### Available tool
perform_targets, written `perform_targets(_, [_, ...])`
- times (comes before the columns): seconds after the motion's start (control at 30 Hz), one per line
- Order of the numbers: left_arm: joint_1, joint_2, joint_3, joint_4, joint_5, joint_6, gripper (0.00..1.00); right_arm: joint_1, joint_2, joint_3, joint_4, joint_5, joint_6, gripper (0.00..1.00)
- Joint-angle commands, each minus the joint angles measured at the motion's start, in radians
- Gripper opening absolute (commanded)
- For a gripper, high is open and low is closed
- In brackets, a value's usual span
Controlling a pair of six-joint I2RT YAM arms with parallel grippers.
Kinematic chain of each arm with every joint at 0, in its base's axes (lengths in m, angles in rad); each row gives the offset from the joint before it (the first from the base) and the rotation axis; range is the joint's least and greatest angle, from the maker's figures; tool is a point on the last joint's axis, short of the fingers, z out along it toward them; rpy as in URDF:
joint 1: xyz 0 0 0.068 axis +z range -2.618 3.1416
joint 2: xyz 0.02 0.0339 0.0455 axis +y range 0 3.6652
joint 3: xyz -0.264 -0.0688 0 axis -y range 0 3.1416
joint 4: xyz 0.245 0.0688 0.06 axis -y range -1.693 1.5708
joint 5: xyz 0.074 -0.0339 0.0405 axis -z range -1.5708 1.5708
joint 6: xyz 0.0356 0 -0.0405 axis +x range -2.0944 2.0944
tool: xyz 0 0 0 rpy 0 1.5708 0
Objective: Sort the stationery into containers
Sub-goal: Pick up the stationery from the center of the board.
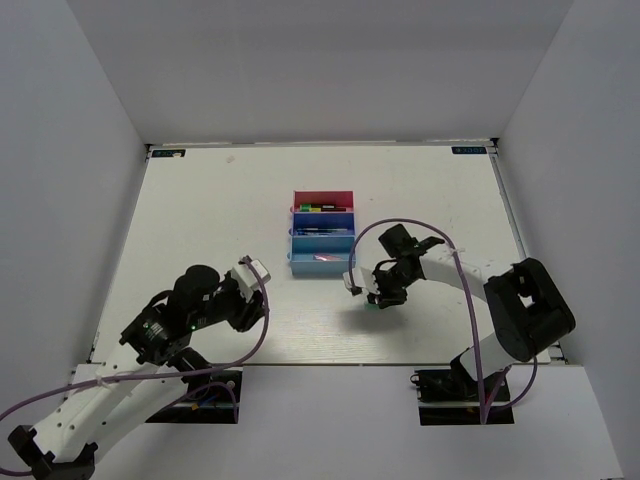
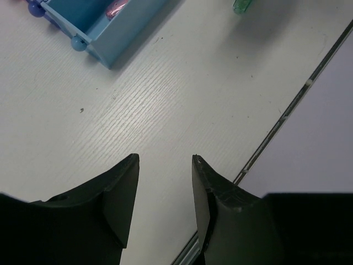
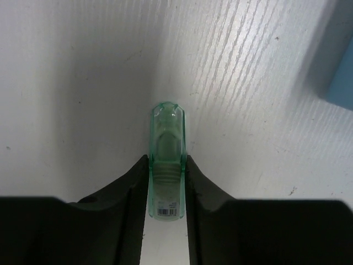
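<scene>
Three joined trays stand mid-table: magenta-red (image 1: 322, 196) with highlighters (image 1: 318, 208), dark blue (image 1: 322, 218) with thin pens (image 1: 320, 229), light blue (image 1: 300, 266) with a pink capsule piece (image 1: 325, 258). My right gripper (image 1: 383, 292) is just right of the light blue tray. In the right wrist view it (image 3: 166, 159) is shut on a mint-green capsule piece (image 3: 166, 127), held close over the table. My left gripper (image 1: 250, 290) (image 2: 165, 159) is open and empty, left of the trays. Its view shows the light blue tray (image 2: 118, 41), the pink piece (image 2: 114, 8) and the green piece (image 2: 241, 5).
The light blue tray's corner (image 3: 342, 83) is at the right edge of the right wrist view. The table's front edge strip (image 2: 287, 110) runs beside my left fingers. White walls enclose the table on three sides.
</scene>
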Motion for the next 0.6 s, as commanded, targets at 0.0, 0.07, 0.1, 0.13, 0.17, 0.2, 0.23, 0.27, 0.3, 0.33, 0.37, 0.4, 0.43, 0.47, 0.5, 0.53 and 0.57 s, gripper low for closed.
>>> perform_targets(0.0, [-0.003, -0.040, -0.013, -0.036, -0.022, -0.022, 0.54, 0.015, 0.057, -0.084, -0.023, 0.203, -0.016, 0.26])
perform_targets(0.07, [-0.001, -0.049, -0.022, -0.039, -0.022, -0.025, 0.54, 0.026, 0.055, -0.090, -0.028, 0.237, -0.015, 0.19])
perform_targets(0.1, [-0.001, -0.056, -0.024, -0.039, -0.020, -0.028, 0.54, 0.032, 0.057, -0.092, -0.028, 0.244, -0.009, 0.17])
perform_targets(0.13, [-0.001, -0.059, -0.026, -0.040, -0.019, -0.026, 0.54, 0.038, 0.057, -0.092, -0.031, 0.252, 0.008, 0.14])
perform_targets(0.17, [-0.001, -0.062, -0.032, -0.040, -0.017, -0.034, 0.54, 0.041, 0.055, -0.089, -0.038, 0.267, 0.022, 0.12])
perform_targets(0.2, [-0.001, -0.065, -0.032, -0.040, -0.014, -0.039, 0.54, 0.043, 0.055, -0.086, -0.043, 0.274, 0.028, 0.11])
perform_targets(0.23, [-0.003, -0.069, -0.036, -0.040, -0.014, -0.042, 0.54, 0.049, 0.052, -0.078, -0.051, 0.277, 0.042, 0.11])
perform_targets(0.27, [-0.001, -0.069, -0.036, -0.042, -0.014, -0.039, 0.54, 0.049, 0.049, -0.072, -0.063, 0.278, 0.051, 0.09])
perform_targets(0.3, [-0.001, -0.072, -0.039, -0.042, -0.016, -0.040, 0.54, 0.050, 0.046, -0.064, -0.072, 0.274, 0.066, 0.09])
perform_targets(0.33, [-0.001, -0.076, -0.044, -0.045, -0.013, -0.040, 0.54, 0.052, 0.020, -0.043, -0.100, 0.262, 0.073, 0.08])
perform_targets(0.37, [-0.001, -0.077, -0.043, -0.045, -0.013, -0.045, 0.54, 0.052, 0.008, -0.035, -0.107, 0.252, 0.077, 0.08])
perform_targets(0.4, [-0.001, -0.080, -0.044, -0.043, -0.011, -0.043, 0.54, 0.052, -0.017, -0.027, -0.120, 0.236, 0.094, 0.08])
perform_targets(0.43, [-0.001, -0.080, -0.044, -0.046, -0.010, -0.043, 0.54, 0.055, -0.031, -0.009, -0.130, 0.222, 0.097, 0.08])
perform_targets(0.47, [-0.003, -0.082, -0.046, -0.048, -0.010, -0.045, 0.54, 0.053, -0.051, 0.018, -0.164, 0.214, 0.103, 0.08])
perform_targets(0.5, [-0.003, -0.085, -0.047, -0.047, -0.011, -0.046, 0.54, 0.055, -0.074, 0.028, -0.176, 0.194, 0.111, 0.08])
perform_targets(0.53, [-0.001, -0.082, -0.049, -0.047, -0.010, -0.046, 0.54, 0.055, -0.077, 0.057, -0.201, 0.188, 0.119, 0.08])
perform_targets(0.57, [-0.001, -0.082, -0.050, -0.045, -0.010, -0.046, 0.54, 0.053, -0.092, 0.087, -0.227, 0.180, 0.128, 0.08])
